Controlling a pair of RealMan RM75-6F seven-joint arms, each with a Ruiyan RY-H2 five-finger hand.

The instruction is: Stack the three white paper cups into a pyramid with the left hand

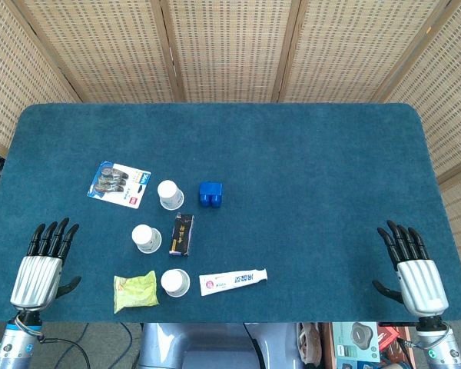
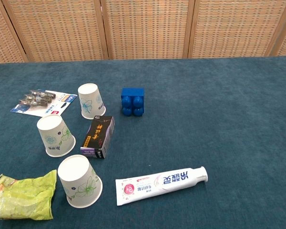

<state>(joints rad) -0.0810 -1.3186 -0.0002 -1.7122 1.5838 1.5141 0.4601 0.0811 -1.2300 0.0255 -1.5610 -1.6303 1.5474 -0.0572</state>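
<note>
Head view: left hand (image 1: 38, 273) and right hand (image 1: 417, 275) spread, empty; three cups (image 2: 55, 135) unstacked, crowded by black box (image 2: 98, 137), easily knocked.

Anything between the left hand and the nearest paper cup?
No. The green snack packet lies between the left hand and the front cup, right beside it. It is flat, so reaching over it looks feasible. The middle cup has bare table on its hand side; the black box sits past it.
</note>
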